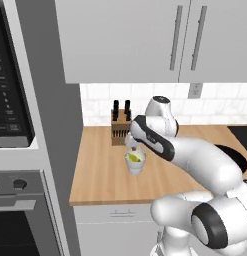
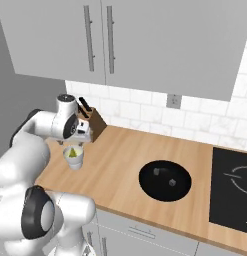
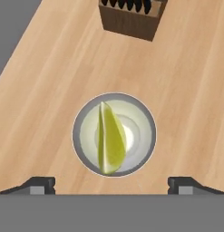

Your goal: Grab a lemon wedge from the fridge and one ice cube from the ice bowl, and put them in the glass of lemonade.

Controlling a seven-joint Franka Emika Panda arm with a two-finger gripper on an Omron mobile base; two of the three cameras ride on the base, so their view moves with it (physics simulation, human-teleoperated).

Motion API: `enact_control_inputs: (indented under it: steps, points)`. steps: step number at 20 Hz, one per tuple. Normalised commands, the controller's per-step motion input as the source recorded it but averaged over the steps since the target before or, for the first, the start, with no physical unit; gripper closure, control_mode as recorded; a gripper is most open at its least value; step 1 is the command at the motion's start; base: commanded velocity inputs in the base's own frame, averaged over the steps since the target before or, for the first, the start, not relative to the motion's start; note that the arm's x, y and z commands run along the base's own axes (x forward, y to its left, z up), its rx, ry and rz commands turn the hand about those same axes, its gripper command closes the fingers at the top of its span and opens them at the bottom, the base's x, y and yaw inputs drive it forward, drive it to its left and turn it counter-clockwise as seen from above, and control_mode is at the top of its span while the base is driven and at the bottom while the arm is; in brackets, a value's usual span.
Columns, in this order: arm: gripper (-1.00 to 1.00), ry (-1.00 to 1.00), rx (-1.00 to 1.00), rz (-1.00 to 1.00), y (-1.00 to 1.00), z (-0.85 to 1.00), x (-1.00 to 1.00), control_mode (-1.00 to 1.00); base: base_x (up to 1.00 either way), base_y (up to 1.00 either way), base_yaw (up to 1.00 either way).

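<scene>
Dark fingertips of the gripper stand spread wide with nothing between them, directly above the glass, where the lemon wedge sits on edge inside the rim. With that half seemingly done, the sound move is a straight lift clear of the rim before any sideways swing, so a finger does not tip the tumbler on the wooden surface. Beyond it stands the knife block; the black bowl lies well apart to the right, two small cubes in it, and one probably comes next.
</scene>
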Motion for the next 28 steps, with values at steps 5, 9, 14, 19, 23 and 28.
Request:
enact_control_inputs:
  steps: [5,9,14,19,23,28]
  points:
    - [-1.0,-0.09,0.09,-0.03,-0.33,0.04,-0.42,-1.0,0.0,0.0,0.0]
    - [-1.0,-0.1,0.08,-0.03,-0.46,0.0,-0.34,-1.0,0.0,0.0,0.0]
    - [-1.0,-0.04,0.07,-0.02,-0.67,0.0,-0.18,-1.0,0.0,0.0,0.0]
    - [-1.0,0.0,0.04,-0.06,-0.86,0.0,-0.08,-1.0,0.0,0.0,0.0]
    - [-1.0,0.14,-0.01,-0.13,-0.76,-0.03,0.04,-1.0,0.0,0.0,0.0]
    - [-1.0,0.49,-0.17,-0.17,-0.52,0.14,0.5,-1.0,0.0,0.0,0.0]
